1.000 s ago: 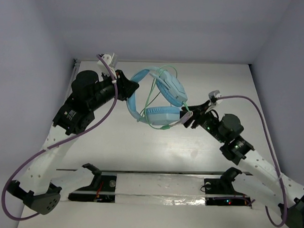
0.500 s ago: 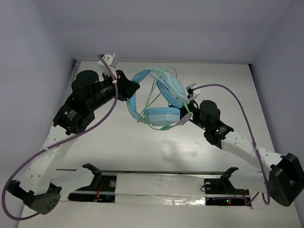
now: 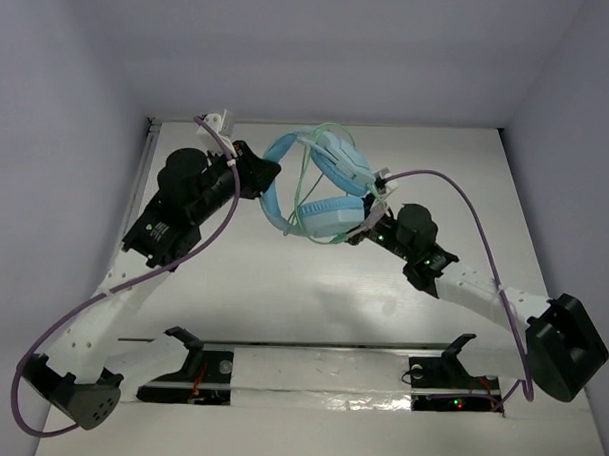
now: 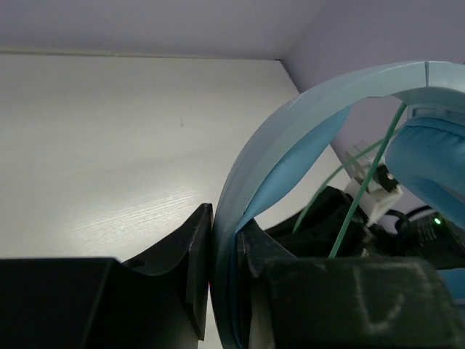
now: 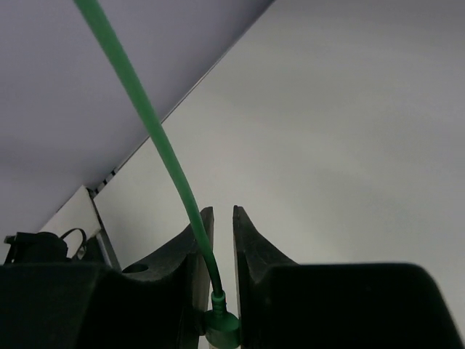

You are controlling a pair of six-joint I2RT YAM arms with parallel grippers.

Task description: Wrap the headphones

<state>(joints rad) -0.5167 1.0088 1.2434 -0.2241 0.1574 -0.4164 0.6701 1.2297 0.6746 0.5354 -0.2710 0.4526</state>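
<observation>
One pair of headphones [image 3: 330, 217], left gripper [image 3: 269, 174] clamped on its headband [image 4: 290, 123] at left, right gripper [image 3: 370, 222] at right, jaws nearly together around the green cable [image 5: 156, 138], pinch unclear.

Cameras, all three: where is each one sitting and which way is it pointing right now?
Top external: above and behind the bases, looking down on the table; both arms show, with the headphones between them.
Left wrist: on the left arm, looking along the left gripper, which is shut on the headband.
Right wrist: looking along the right gripper, with the cable between its jaws.
Shared: top and left wrist both show the headband.
</observation>
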